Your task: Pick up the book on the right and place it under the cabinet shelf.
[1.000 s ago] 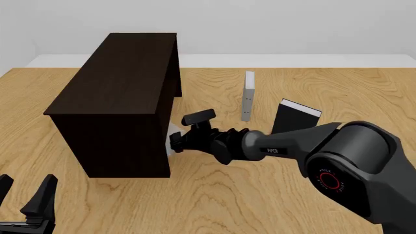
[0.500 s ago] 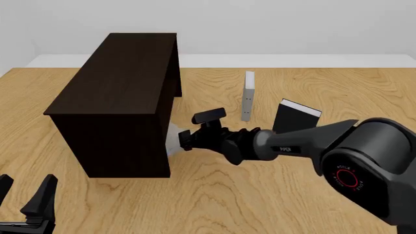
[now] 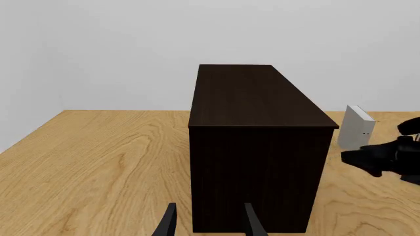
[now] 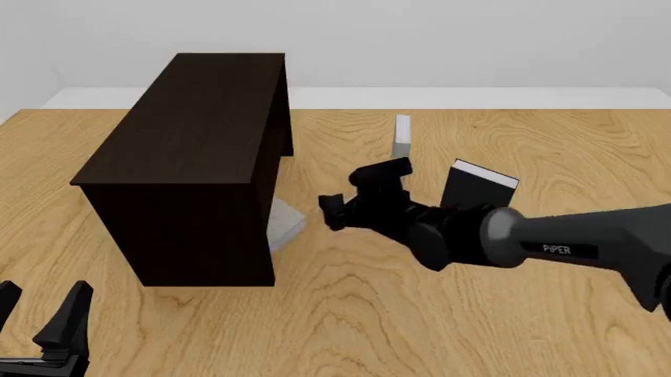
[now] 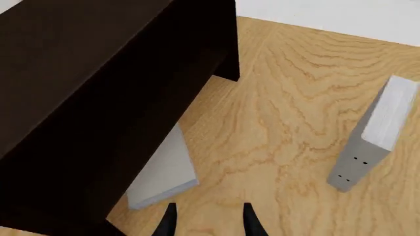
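Right wrist view: the book [image 5: 163,174] is seen lying tilted, partly inside the open side of the cabinet shelf [image 5: 98,88] and partly out on the worktop [image 5: 282,123].
Right end effector [image 4: 362,192]: fingers parted, nothing held, just clear of the book.
Step in hand: release and retreat; a straight pull away is advised so the book is not dragged out.
Cabinet contents: only the book's inner part can be made out.
Left end effector [image 4: 40,318]: open, empty, near the worktop's near-left corner.
Other grey book [image 5: 371,140]: upright, well apart.
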Controlling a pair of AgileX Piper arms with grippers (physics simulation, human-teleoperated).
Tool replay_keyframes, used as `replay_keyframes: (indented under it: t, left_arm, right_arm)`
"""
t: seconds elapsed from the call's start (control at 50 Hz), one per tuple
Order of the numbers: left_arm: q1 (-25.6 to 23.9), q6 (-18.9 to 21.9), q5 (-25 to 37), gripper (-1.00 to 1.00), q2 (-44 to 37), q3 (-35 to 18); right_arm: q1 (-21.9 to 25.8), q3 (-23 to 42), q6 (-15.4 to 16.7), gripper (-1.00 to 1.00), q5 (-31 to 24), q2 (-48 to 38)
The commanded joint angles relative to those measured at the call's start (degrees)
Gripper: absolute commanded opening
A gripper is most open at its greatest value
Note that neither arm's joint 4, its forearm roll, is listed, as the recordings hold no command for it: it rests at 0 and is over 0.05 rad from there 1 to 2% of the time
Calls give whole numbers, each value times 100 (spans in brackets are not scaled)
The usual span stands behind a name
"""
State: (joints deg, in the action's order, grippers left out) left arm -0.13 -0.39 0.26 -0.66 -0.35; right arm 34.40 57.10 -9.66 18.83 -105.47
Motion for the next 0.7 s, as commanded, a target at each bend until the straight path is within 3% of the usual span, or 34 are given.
replay_keyframes:
  t: [0.02,0.34,0.7]
  left_arm:
    - [0,1,0,100,-1,0]
    - [-11,3,-106,100,-95,18]
    - [-180,5,-124,100,-110,17]
  right_arm:
    - [-52,-695,172,100,105,1030]
    - [-138,-1459,290,100,139,2150]
    - [-239,-2256,451,100,-279,3954]
